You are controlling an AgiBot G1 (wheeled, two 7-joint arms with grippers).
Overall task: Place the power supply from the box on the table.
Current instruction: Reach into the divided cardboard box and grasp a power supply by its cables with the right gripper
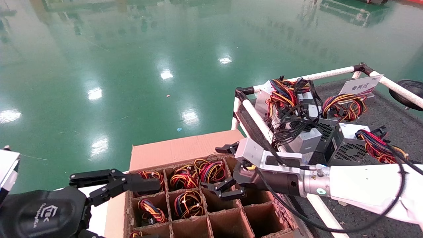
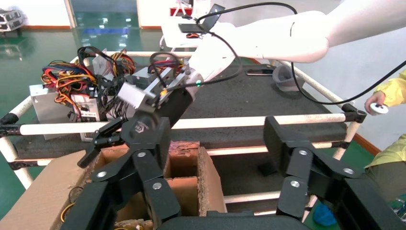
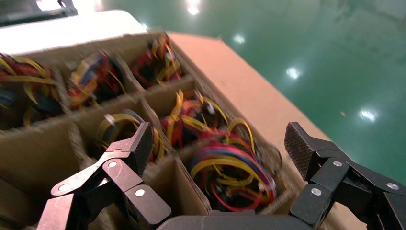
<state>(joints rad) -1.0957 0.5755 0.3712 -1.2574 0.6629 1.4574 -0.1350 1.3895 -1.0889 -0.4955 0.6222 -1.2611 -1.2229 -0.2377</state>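
Glossy green floor (image 1: pixel 138 66) fills most of the room, mirroring ceiling lights as pale blotches, with a few small specks of litter on it.

At the near left, the left gripper (image 1: pixel 115 183) hangs just outside the box's left edge, its black fingers (image 1: pixel 89 177) spread apart and holding nothing; their tips reach over the leftmost cells.

The box (image 1: pixel 185 148) is brown cardboard, one flat flap lying toward the floor and a ragged grid of square cells inside. Cells in the far row and the left part of the middle row hold coiled wire bundles, while the cells nearer the robot and toward the right look bare.

The power supply (image 1: pixel 211 171) sits in the far row, in the cell just left of the right gripper; only its looped red, yellow and blue wires show, and the metal body is hidden below them.

The right gripper (image 1: pixel 228 168) hovers over the box's far right cells, fingers (image 3: pixel 136 146) spread wide on either side of that bundle in the right wrist view, not touching it.

To the right stands the table (image 1: pixel 390 119), a dark rough mat edged with white tube rails (image 1: pixel 327 73) and black corner joints. Several metal units (image 1: pixel 347 145) with tangled wires crowd its far left corner, and a small white sign (image 1: pixel 362 85) leans at the back rail.
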